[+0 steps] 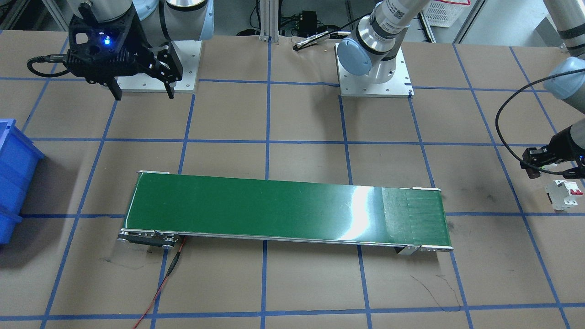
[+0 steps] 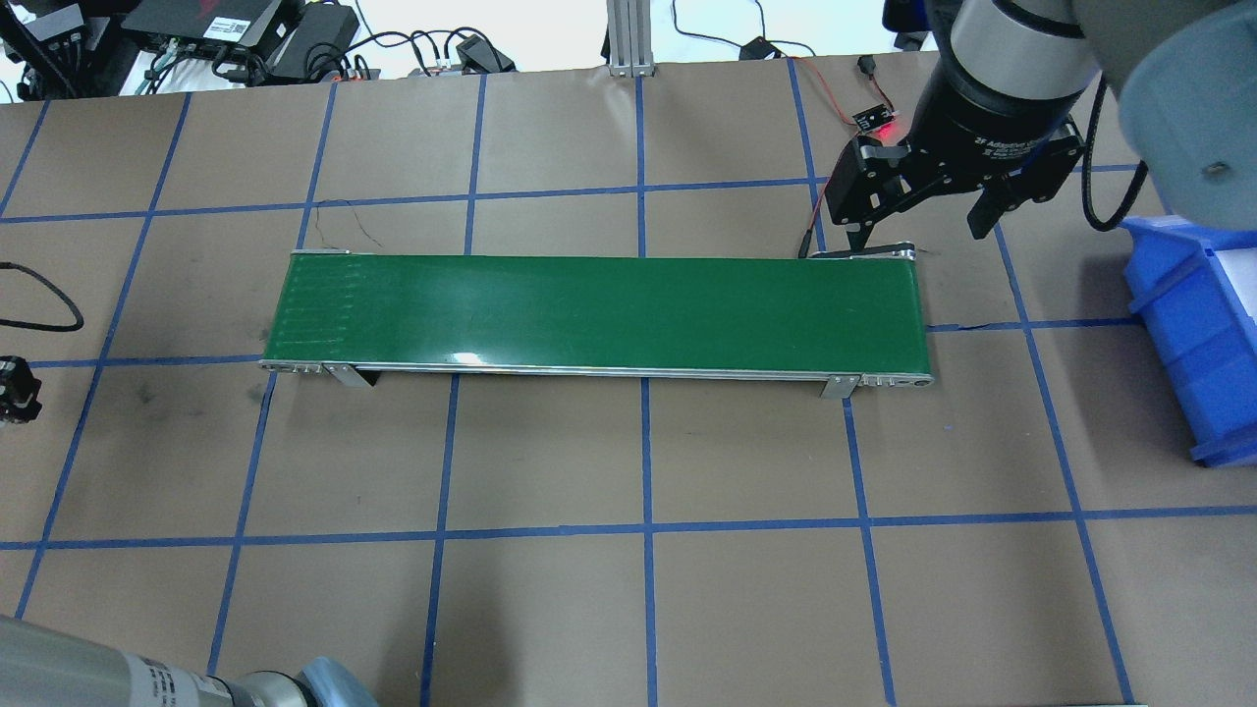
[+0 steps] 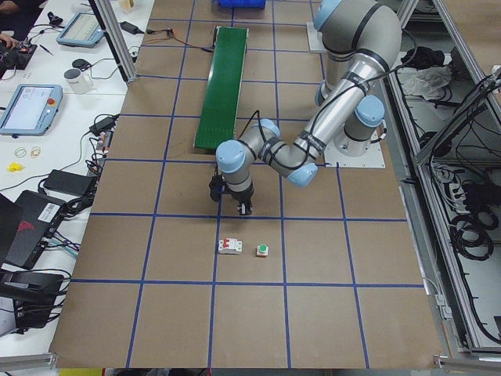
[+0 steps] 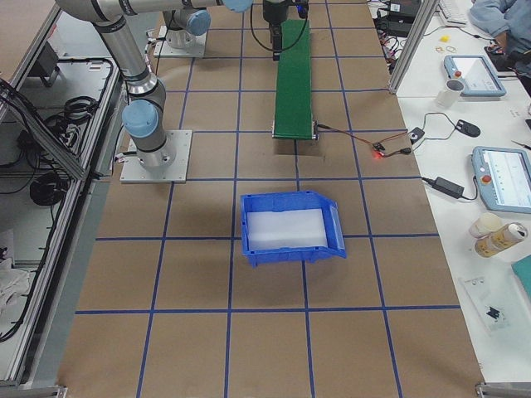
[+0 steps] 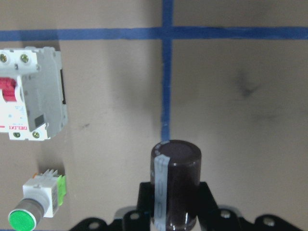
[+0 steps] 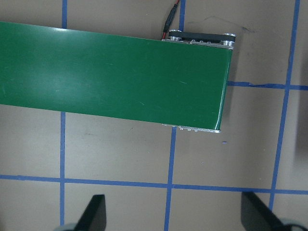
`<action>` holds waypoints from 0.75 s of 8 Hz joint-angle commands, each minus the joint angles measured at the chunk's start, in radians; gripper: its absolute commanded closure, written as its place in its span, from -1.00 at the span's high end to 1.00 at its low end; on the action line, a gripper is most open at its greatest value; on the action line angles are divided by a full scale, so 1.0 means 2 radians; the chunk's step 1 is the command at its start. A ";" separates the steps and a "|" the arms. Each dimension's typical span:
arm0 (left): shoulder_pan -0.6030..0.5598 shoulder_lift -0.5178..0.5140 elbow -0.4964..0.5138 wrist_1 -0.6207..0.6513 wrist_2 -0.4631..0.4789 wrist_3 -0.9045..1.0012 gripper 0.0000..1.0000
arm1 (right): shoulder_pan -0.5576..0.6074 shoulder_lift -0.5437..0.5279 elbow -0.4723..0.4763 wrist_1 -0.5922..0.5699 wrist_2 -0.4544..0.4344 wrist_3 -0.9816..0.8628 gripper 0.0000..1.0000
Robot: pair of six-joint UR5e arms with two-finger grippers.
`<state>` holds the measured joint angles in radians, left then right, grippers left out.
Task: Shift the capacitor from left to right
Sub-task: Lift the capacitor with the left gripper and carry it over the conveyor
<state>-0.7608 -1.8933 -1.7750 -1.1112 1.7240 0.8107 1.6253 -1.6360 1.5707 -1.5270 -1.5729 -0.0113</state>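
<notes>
The capacitor [image 5: 177,163], a stubby dark cylinder with a pale stripe, sits upright between the fingers of my left gripper [image 5: 175,199], which is shut on it. That gripper [image 1: 532,163] hovers over the brown table paper just beyond the left end of the green conveyor belt [image 1: 288,210], close to the white breaker [image 1: 566,194]. It also shows at the overhead view's left edge [image 2: 15,393]. My right gripper [image 2: 918,221] is open and empty above the far side of the belt's right end; its fingertips [image 6: 97,211] frame bare table paper beside the belt [image 6: 110,77].
The white breaker with red switches [image 5: 31,94] and a green-capped push button [image 5: 38,204] lie beside the left gripper. A blue bin [image 2: 1198,324] stands past the belt's right end. A red-black wire [image 1: 167,274] runs from the belt's motor end.
</notes>
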 commanded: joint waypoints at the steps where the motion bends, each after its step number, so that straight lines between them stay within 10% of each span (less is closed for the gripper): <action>1: -0.108 0.103 0.000 -0.044 -0.022 -0.020 -1.00 | 0.000 0.000 0.003 0.003 0.003 0.003 1.00; 6: -0.225 0.071 0.002 0.020 -0.072 -0.029 -1.00 | 0.000 0.000 0.005 0.001 0.003 0.000 1.00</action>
<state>-1.1731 -1.6950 -1.7738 -1.1010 1.6370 0.7608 1.6260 -1.6368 1.5796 -1.5244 -1.5663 -0.0104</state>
